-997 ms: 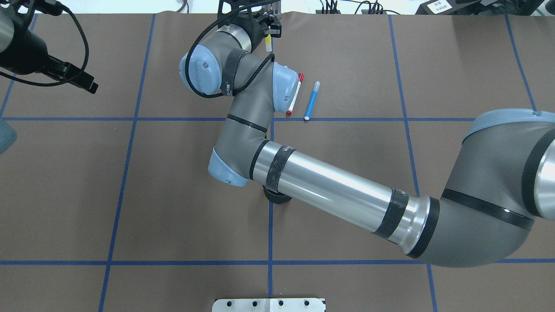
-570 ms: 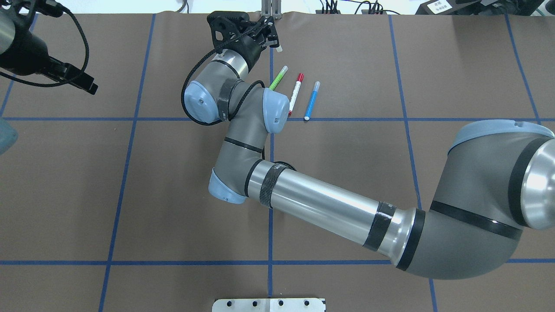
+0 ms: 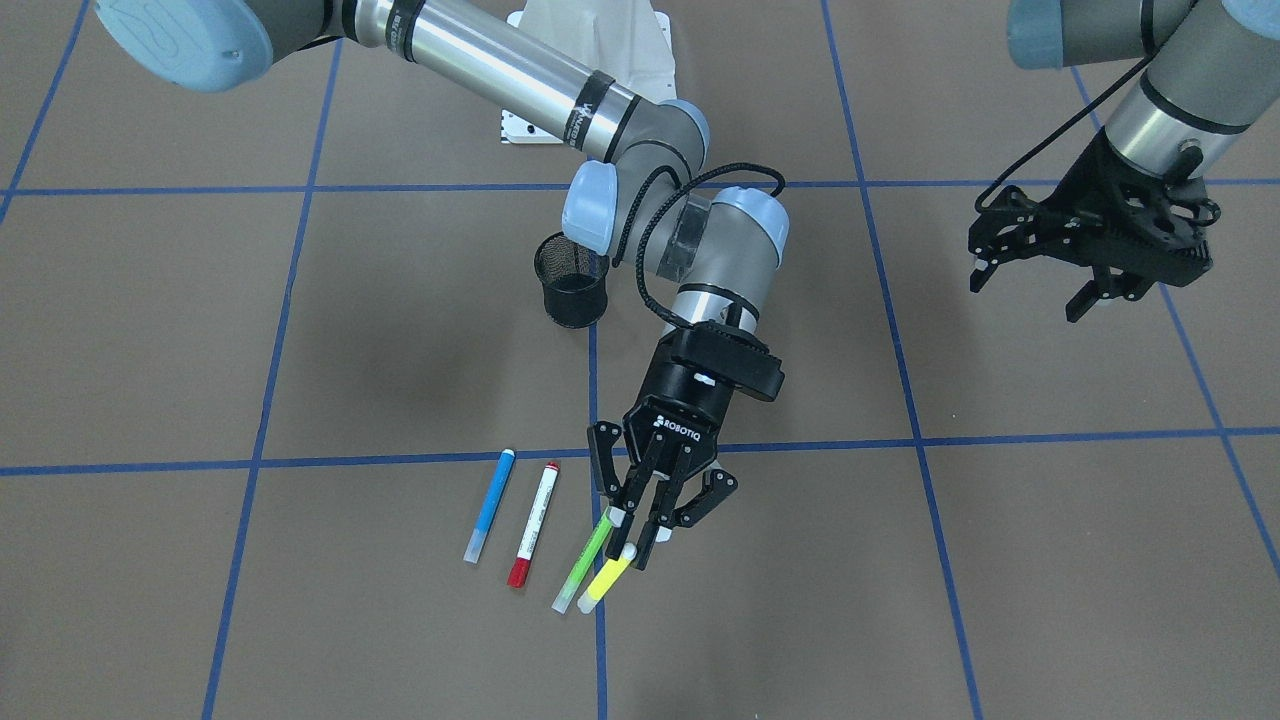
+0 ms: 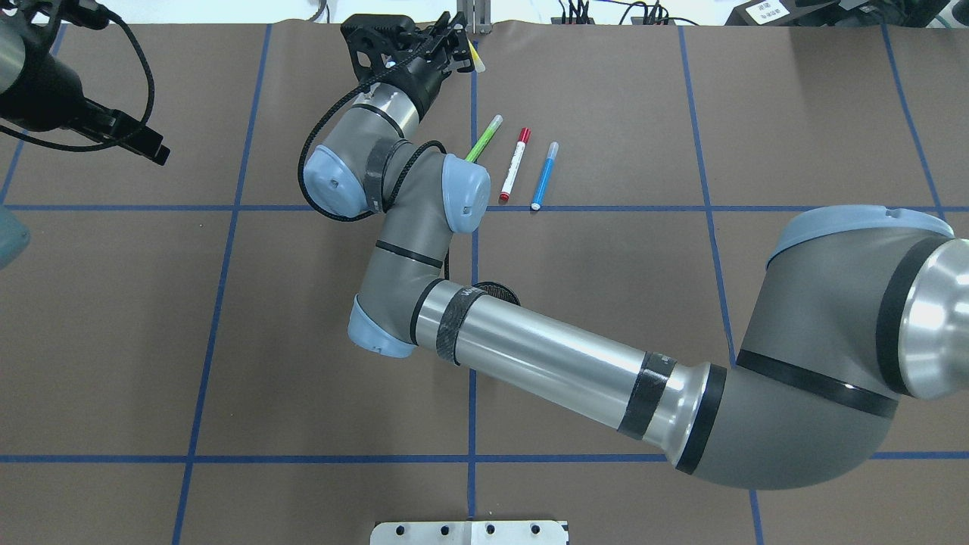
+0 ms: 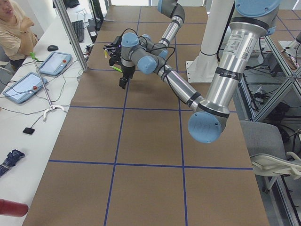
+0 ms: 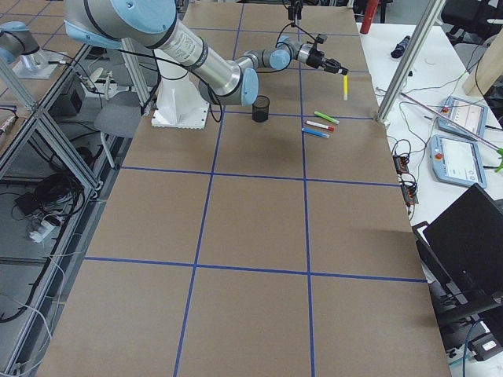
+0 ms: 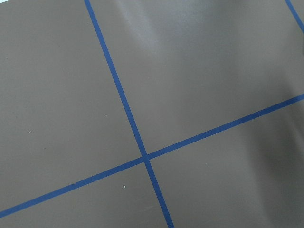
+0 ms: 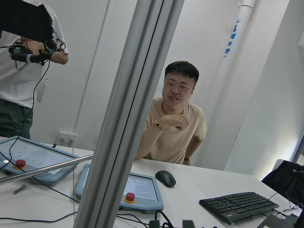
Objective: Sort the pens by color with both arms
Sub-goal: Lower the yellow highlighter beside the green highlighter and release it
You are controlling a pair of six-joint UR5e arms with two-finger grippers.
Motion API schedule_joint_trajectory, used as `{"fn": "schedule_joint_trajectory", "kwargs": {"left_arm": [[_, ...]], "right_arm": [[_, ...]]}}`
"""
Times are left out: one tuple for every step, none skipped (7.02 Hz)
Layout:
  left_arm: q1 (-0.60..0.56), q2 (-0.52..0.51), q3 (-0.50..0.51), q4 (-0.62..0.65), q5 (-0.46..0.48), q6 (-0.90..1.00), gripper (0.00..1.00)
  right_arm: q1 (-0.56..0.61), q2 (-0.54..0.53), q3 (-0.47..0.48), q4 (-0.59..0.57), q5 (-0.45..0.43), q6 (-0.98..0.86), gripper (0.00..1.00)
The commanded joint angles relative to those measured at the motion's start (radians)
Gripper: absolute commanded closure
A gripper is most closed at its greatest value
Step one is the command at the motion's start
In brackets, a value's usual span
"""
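My right gripper (image 3: 632, 530) reaches across to the table's far side and is shut on the top end of the yellow pen (image 3: 605, 582), which hangs above the table (image 6: 345, 86). In the overhead view the right gripper (image 4: 458, 47) and the yellow pen (image 4: 475, 57) are at the far edge. The light green pen (image 4: 484, 138), the white pen with red ends (image 4: 513, 164) and the blue pen (image 4: 543, 175) lie side by side on the table. My left gripper (image 3: 1030, 285) hovers open and empty, far from the pens.
A black wire-mesh cup (image 3: 572, 280) stands near the table's middle, partly under my right forearm in the overhead view (image 4: 496, 291). Blue tape lines (image 7: 145, 156) grid the brown table. Operators and desks with tablets (image 6: 460, 114) are beyond the far edge.
My right arm's wrist and elbow have swung leftward in the overhead view, uncovering the green pen. The gripper stays shut on the yellow pen. The left arm has not moved.
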Motion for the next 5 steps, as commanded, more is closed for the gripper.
{"fn": "schedule_joint_trajectory", "kwargs": {"left_arm": [[0.0,0.001,0.0,0.001,0.0,0.001,0.01],[0.0,0.004,-0.001,0.003,0.0,0.001,0.01],[0.0,0.006,0.0,0.003,0.0,0.005,0.01],[0.0,0.006,0.0,0.003,0.0,0.007,0.01],[0.0,0.004,-0.001,0.003,0.0,0.007,0.01]], "right_arm": [[-0.002,0.022,-0.021,0.012,0.012,0.001,1.0],[-0.002,0.028,-0.021,0.015,0.012,-0.001,1.0],[0.0,0.037,-0.021,0.015,0.012,-0.005,0.44],[0.0,0.045,-0.021,0.015,0.012,-0.016,0.01],[0.0,0.052,-0.021,0.015,0.014,-0.028,0.01]]}}
